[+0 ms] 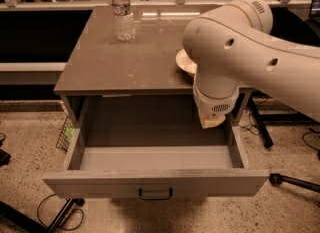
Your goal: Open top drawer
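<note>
The top drawer [155, 183] stands pulled far out from under the grey table, its deep grey box showing empty. Its plain grey front has a small black pull handle [155, 194] at the centre. My white arm reaches in from the right. My gripper [212, 120] hangs below the arm's wrist, above the drawer's back right corner and well away from the handle. Only a tan tip of it shows.
A grey tabletop [125, 57] sits above the drawer. A clear water bottle [122, 11] stands at its back left. A white bowl [186, 62] lies at its right, partly behind my arm. Cables [55, 214] lie on the speckled floor.
</note>
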Robot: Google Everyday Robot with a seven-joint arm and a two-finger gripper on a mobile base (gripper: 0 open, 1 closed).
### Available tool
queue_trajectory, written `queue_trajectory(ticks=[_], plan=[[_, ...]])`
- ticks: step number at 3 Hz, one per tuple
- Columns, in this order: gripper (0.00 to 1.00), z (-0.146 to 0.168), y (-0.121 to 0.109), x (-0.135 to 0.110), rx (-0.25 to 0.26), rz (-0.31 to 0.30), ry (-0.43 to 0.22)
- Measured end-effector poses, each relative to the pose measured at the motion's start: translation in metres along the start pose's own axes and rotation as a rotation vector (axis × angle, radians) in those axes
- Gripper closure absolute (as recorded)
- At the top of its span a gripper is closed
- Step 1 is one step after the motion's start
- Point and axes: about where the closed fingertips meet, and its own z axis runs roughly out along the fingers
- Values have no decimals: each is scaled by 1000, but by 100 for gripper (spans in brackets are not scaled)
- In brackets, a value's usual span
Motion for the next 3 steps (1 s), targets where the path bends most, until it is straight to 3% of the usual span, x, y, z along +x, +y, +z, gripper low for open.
queue_trajectory(ticks=[1,2,3], plan=[[100,40,-7,27,18,27,-119],[100,80,-23,32,75,37,-264],[100,113,-31,26,96,23,-342]])
